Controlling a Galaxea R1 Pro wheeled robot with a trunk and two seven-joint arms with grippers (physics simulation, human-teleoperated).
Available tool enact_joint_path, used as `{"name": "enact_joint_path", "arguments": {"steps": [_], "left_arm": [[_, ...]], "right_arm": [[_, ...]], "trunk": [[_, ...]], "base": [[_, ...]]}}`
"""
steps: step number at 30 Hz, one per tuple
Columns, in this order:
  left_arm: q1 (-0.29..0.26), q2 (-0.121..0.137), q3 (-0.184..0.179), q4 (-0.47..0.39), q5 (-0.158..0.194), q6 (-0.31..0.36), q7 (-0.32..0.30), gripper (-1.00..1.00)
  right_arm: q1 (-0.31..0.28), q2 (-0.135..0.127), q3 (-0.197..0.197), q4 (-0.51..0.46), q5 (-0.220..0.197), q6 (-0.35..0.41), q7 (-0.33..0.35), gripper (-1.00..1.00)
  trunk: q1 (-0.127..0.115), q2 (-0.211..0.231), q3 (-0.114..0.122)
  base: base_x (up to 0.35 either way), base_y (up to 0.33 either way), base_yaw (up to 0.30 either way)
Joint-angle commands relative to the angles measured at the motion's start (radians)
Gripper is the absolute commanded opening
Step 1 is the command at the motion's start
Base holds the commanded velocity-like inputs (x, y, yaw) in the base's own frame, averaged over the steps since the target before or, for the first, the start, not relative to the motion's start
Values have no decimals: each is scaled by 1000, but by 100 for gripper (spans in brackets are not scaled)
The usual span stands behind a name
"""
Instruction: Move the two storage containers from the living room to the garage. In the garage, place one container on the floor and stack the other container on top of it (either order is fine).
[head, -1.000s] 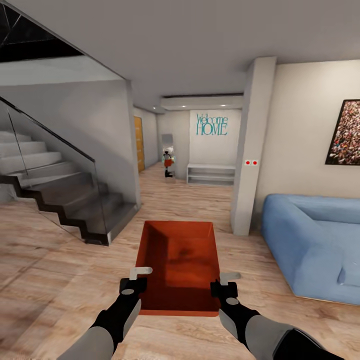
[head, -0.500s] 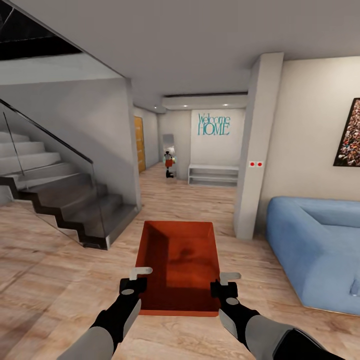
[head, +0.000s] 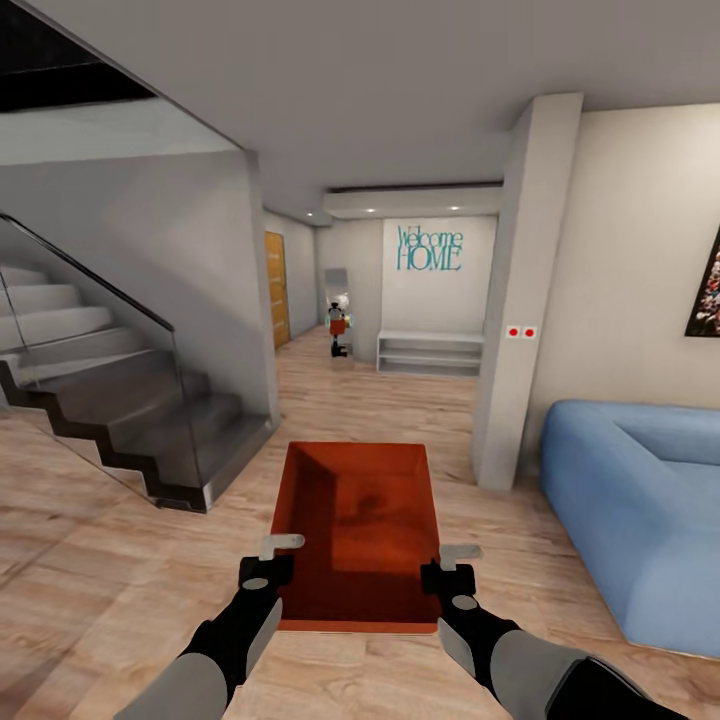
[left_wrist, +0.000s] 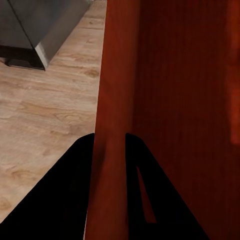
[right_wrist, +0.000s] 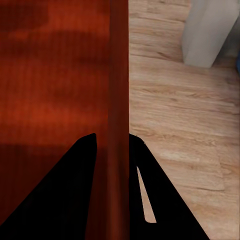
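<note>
Over wood floor (head: 120, 560): both arms forward, left jaws, right jaws clamped on storage container (head: 365, 520) side walls.

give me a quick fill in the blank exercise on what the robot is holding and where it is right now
1. Both claws, left claw and right claw, grip the walls of one orange-red ____.
2. The storage container is held above a light ____ plank floor.
3. The staircase is on the robot's ____ side.
4. The sofa is coloured ____.

Missing words: container; wood; left; blue
</note>
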Motion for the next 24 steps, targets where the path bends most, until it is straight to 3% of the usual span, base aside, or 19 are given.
{"name": "enact_joint_path", "arguments": {"steps": [1,24], "left_arm": [[-1,-1,75,-2,-13,9,6,-100],[-1,-1,75,-2,-13,9,6,-100]], "right_arm": [[-1,0,-13,-4,13,0,2,-100],[-1,0,-13,-4,12,1,2,-100]], "trunk": [[1,-1,-2],[1,-1,-2]], "base": [[321,0,0],[321,0,0]]}}
